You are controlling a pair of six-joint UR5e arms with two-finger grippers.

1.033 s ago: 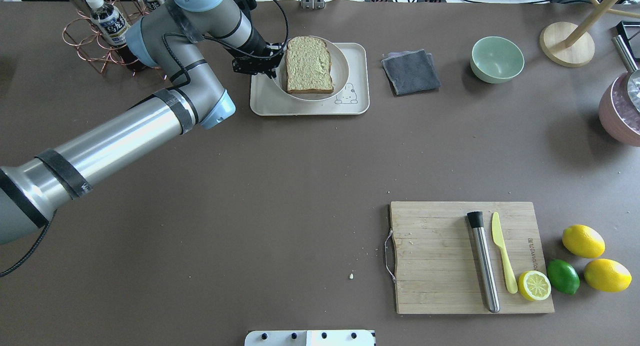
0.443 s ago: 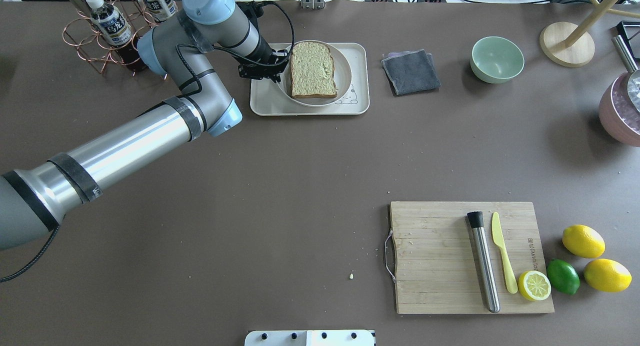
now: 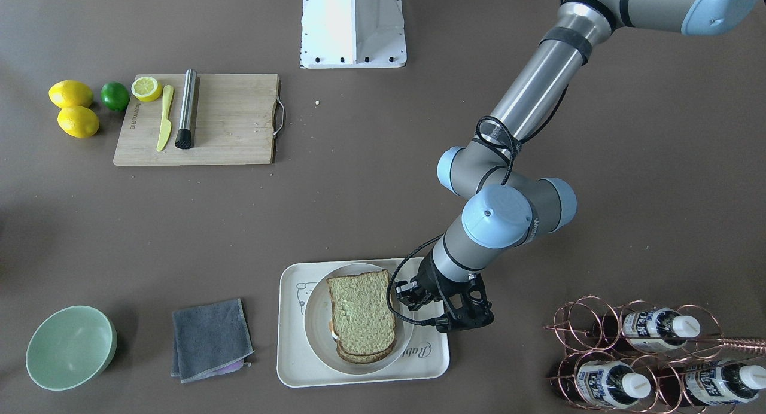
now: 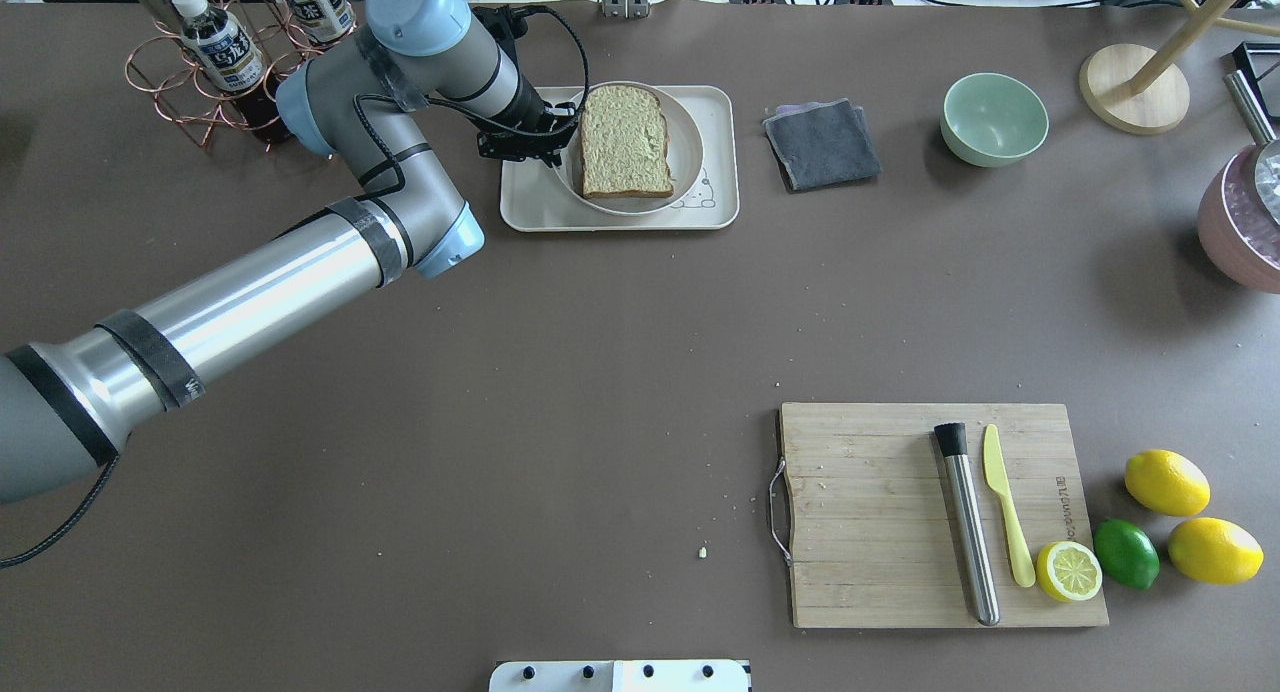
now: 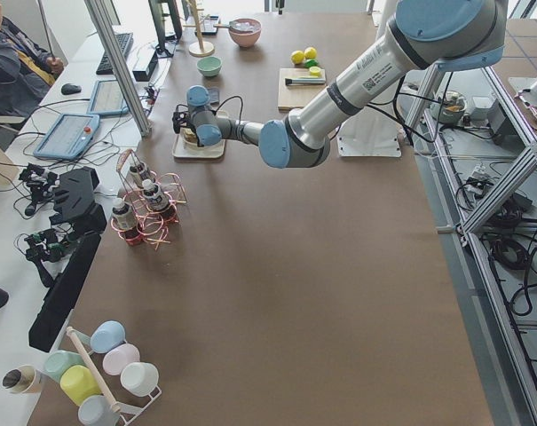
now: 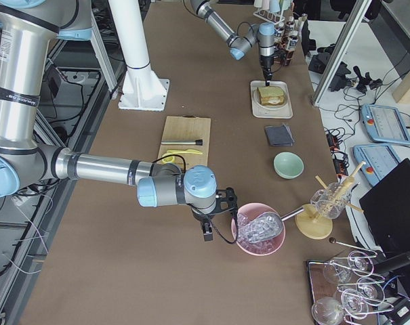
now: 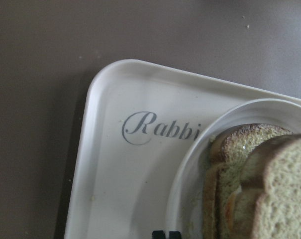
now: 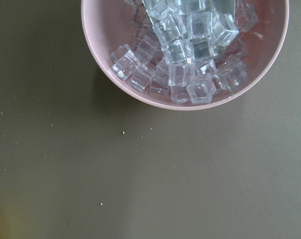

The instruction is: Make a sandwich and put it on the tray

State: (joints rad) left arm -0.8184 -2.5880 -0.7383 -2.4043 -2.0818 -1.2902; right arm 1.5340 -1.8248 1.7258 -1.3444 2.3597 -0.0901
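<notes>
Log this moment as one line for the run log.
stage: sandwich on plate, plate on tray | left gripper: at plate rim, grip unclear | right gripper: beside pink ice bowl, state unclear

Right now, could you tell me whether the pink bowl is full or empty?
Full: the pink bowl is heaped with clear ice cubes, as the right wrist camera shows.

Tray (image 7: 115, 164) script's end hidden behind plate (image 7: 187, 169)

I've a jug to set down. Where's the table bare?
Bare: the wide stretch between tray and cutting board, and from the board toward the robot's left. Crowded: around the tray, with left gripper, plate and bottles; lemons beside the board.
</notes>
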